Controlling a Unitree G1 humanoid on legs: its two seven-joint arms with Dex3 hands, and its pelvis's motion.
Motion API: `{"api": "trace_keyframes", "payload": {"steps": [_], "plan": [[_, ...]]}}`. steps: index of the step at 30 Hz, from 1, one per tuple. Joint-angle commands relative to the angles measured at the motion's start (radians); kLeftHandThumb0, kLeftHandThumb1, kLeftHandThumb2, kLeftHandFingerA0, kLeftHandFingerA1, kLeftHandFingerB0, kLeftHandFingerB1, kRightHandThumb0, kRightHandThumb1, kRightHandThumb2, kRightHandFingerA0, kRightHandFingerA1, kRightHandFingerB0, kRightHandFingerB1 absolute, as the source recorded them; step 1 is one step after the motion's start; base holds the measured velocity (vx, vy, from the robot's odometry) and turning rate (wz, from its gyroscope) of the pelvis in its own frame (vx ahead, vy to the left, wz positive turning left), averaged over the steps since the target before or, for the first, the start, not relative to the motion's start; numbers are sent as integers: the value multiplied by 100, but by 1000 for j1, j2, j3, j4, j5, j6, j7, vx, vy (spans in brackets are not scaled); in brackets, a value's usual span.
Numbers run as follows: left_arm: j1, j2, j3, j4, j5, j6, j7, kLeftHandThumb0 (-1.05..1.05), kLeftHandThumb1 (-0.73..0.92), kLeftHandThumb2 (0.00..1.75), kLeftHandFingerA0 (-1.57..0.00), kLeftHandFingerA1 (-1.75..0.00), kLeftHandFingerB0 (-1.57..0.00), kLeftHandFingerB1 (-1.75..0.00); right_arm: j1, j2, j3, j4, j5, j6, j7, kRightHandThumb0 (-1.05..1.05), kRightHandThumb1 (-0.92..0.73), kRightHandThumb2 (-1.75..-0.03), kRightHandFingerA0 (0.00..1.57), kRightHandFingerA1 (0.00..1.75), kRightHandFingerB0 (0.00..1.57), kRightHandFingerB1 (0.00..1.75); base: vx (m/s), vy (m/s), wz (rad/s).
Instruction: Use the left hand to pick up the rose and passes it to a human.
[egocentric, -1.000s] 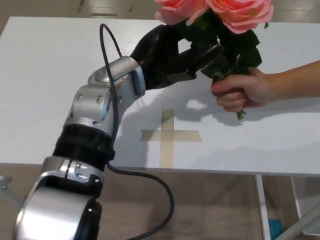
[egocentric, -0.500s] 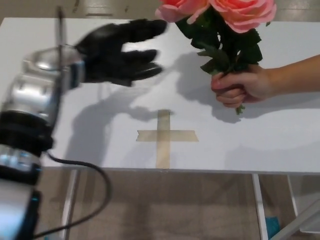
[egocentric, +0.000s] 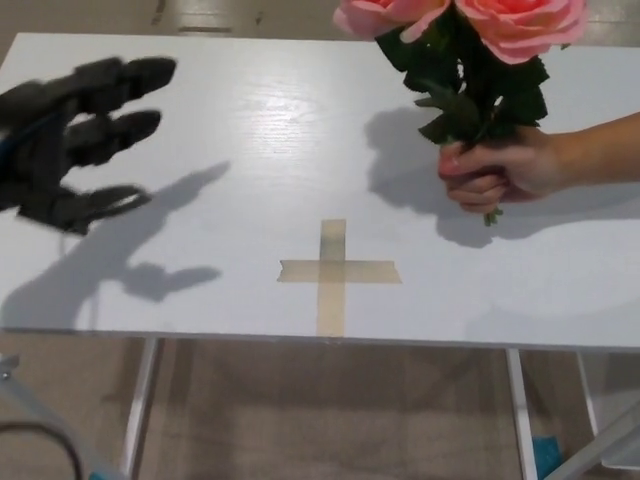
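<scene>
Now person's hand (egocentric: 500, 172) grips soft pink rose (egocentric: 470, 40)

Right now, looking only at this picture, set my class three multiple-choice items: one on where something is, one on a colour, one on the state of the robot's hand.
1. Where are the roses?
A. Lying on the tape cross
B. Held above the table by a person's hand
C. In the robot's left hand

2. What colour are the rose blooms?
A. Pink
B. White
C. Yellow

3. How is the robot's left hand?
A. Shut on the stems
B. Open, holding nothing
C. Pressed flat on the tape cross

Answers: 1 B, the person's hand grips the stems at the right, above the table. 2 A, the petals are pink. 3 B, its fingers are spread at the left edge, far from the tape cross.
</scene>
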Motion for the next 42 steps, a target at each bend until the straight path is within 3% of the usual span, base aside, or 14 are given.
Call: {"api": "trace_keyframes", "payload": {"steps": [1,2,3,8,9,15,16,24,25,27,33,34,38,42], "plan": [[401,-6,246,-383,-190,-113,-101,-68,44,55,-20,-29,-16,-28,42,1,-6,5,6,-14,-36,-32,-71,-62,64,42,50,38,0,0,0],[464,-14,279,-429,-215,-98,-119,-66,45,55,-21,-30,-19,-28,42,0,-6,5,6,-16,-33,-32,-71,-62,64,43,50,38,0,0,0],[539,-23,312,-475,-246,-85,-146,-30,16,81,-7,-49,-6,-48,42,0,-8,6,7,-15,-31,-32,-72,-62,65,43,50,38,0,0,0],[765,-66,366,-566,-304,-91,-226,-27,17,81,-11,-51,-11,-49,39,-2,-5,6,4,-11,-31,-33,-72,-62,65,43,50,38,0,0,0],[800,-73,371,-572,-309,-95,-238,-58,44,54,-29,-32,-29,-30,40,-2,-4,7,3,-11,-30,-33,-71,-62,65,43,50,38,0,0,0],[943,-99,323,-478,-279,-122,-302,-46,41,52,-40,-36,-33,-31,47,-3,-3,9,2,-9,-32,-33,-71,-62,64,42,50,38,0,0,0],[946,-109,290,-418,-237,-140,-284,-52,37,64,-42,-44,-32,-38,49,-2,-3,9,2,-8,-32,-32,-72,-61,63,42,49,37,0,0,0],[839,-193,117,56,72,-148,105,-60,53,57,-39,-35,-29,-31,62,-2,0,9,-2,-10,-41,-32,-72,-61,63,42,49,37,0,0,1],[742,-239,92,244,145,-132,293,-67,55,58,-33,-34,-29,-30,61,-2,-1,9,-1,-11,-44,-32,-71,-61,64,42,50,37,0,0,0],[678,-255,61,377,200,-153,404,-69,57,58,-33,-34,-30,-31,62,-3,-3,8,1,-13,-44,-33,-71,-62,64,42,50,38,0,0,0],[512,-265,-10,662,239,-171,529,-65,62,60,-33,-33,-34,-32,59,-7,2,7,-5,-15,-51,-32,-72,-61,64,42,50,37,0,0,0],[494,-269,-16,697,244,-171,560,-67,50,88,-28,-46,-26,-45,62,-5,2,6,-5,-16,-52,-32,-72,-61,64,42,50,38,0,0,0],[457,-305,-51,827,286,-206,765,-66,50,93,-38,-53,-15,-41,65,-4,2,6,-4,-15,-57,-32,-72,-61,64,42,50,37,0,0,0],[468,-255,-240,906,458,-196,843,-91,64,99,-23,-44,-14,-39,61,-19,-5,6,1,-12,-53,-32,-71,-61,64,42,50,37,0,0,0]]}}
